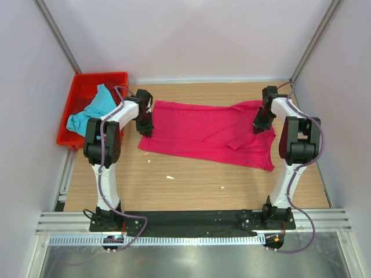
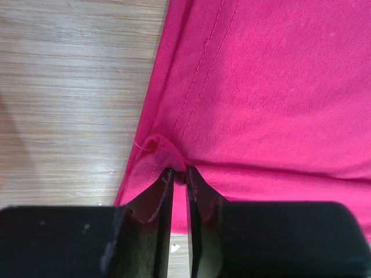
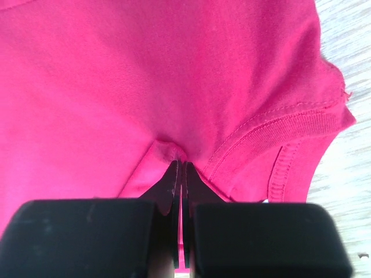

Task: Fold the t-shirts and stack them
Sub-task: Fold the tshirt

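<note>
- Magenta t-shirt (image 1: 208,133) lies on the wooden table (image 1: 191,179), spread sideways across the far-middle part, mostly flat.
- Its hem end points to the left arm and its collar end to the right arm.
- A few wrinkles and a folded-over flap show near the shirt's right-centre; the near right corner hangs down toward the arm bases.
- Left gripper (image 2: 178,174) is low at the shirt's left edge, with the jaws clenched on a small bunched pinch of the magenta cloth right at the edge. Only a thin slit is left between them.
- Double stitch line (image 2: 200,75) of the hem runs away from the pinch, with bare table wood just left of it.
- Right gripper (image 3: 181,165) is at the shirt's right end, jaws pressed tight together on a little ridge of magenta cloth.
- Ribbed collar (image 3: 290,156) sits just right of that pinch, curving off toward the table.
- Turquoise t-shirt (image 1: 93,110) lies crumpled in a heap inside the red crate (image 1: 72,124), not held by either arm.
- The crate is at the table's far left corner, just beside the left arm's elbow and well apart from the right arm.
- The two shirts are not touching.
- Small white specks (image 1: 170,177) lie on the wood near the magenta shirt's near edge.
</note>
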`<state>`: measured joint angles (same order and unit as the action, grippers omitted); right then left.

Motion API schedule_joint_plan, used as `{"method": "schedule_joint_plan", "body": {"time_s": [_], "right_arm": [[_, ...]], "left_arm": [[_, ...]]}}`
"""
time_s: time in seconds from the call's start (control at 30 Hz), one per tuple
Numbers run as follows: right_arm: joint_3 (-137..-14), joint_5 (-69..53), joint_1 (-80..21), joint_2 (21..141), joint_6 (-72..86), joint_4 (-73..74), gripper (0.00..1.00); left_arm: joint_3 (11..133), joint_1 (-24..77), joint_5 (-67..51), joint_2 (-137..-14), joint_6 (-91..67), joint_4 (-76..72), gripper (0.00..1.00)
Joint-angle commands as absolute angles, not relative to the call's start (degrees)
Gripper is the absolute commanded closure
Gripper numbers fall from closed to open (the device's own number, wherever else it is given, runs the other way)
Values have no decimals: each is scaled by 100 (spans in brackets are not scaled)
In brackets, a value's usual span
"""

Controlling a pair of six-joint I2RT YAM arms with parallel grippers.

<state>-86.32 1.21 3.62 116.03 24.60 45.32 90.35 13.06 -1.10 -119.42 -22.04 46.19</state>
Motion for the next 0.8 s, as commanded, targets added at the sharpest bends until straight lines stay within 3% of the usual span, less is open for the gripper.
{"method": "schedule_joint_plan", "body": {"time_s": [0.0, 0.47, 0.77], "right_arm": [[-9000, 114, 369, 11382, 2689, 4701, 99], [-9421, 123, 501, 10881, 3638, 5097, 99], [-9545, -176, 519, 11048, 3621, 5142, 99]], "left_arm": [[9237, 1301, -44, -11944, -2171, 4693, 87], [9246, 1310, 79, -11900, -2320, 4641, 91], [9325, 1309, 36, -11927, -2338, 4641, 88]]}}
